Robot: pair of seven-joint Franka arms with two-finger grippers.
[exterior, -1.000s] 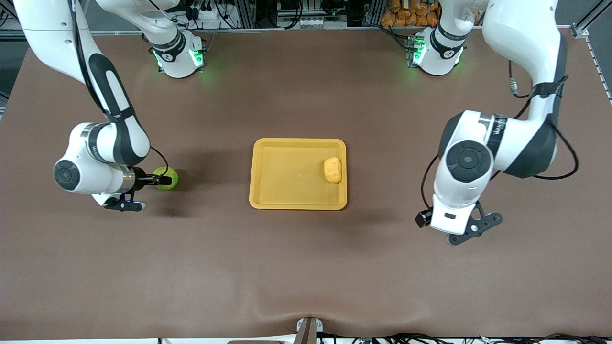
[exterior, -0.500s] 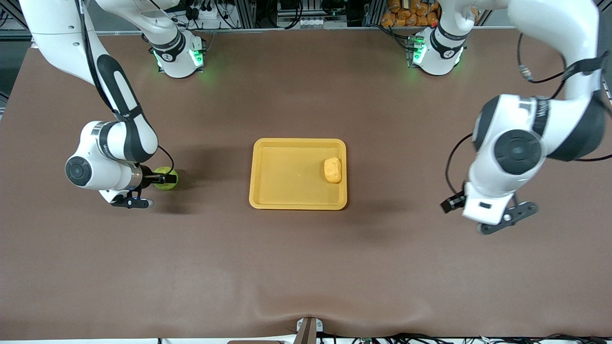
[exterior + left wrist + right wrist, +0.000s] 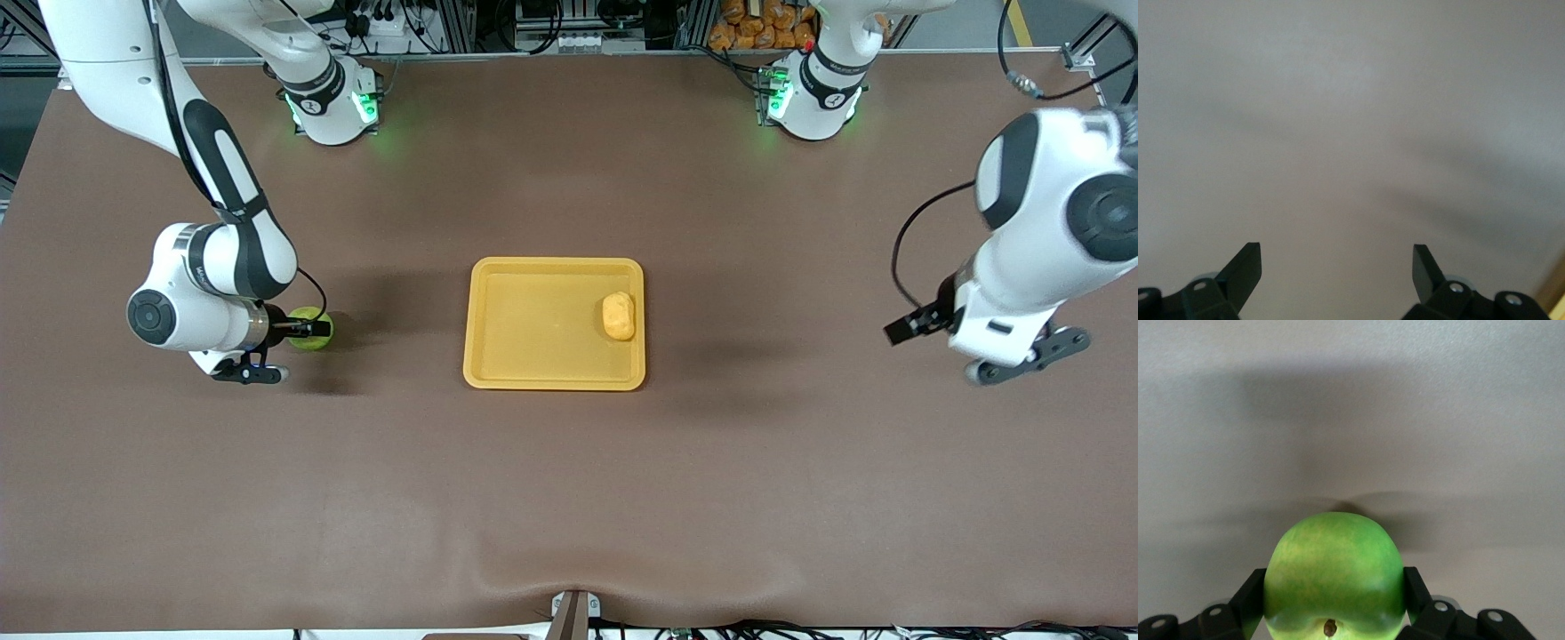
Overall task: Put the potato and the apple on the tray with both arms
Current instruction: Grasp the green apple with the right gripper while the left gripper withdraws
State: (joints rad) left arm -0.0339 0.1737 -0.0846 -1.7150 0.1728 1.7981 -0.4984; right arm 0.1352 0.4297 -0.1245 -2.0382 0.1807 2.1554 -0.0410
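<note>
The green apple (image 3: 313, 329) sits on the brown table toward the right arm's end, level with the tray. My right gripper (image 3: 305, 330) is shut on the apple, one finger pressed against each side; in the right wrist view the apple (image 3: 1331, 573) fills the gap of the gripper (image 3: 1333, 597). The pale potato (image 3: 618, 316) lies in the yellow-orange tray (image 3: 533, 378) at mid-table, near the rim on the left arm's side. My left gripper (image 3: 909, 328) hangs open over bare table toward the left arm's end, with nothing inside the gripper (image 3: 1337, 267).
Both bases, lit green, stand along the table's top edge (image 3: 333, 107) (image 3: 809, 98). A pile of orange items (image 3: 765, 25) lies off the table by the left arm's base. Brown table surface surrounds the tray.
The right gripper has closed on the apple after settling around it. The left arm has swung away from the tray toward its own end of the table, gripper still open.
</note>
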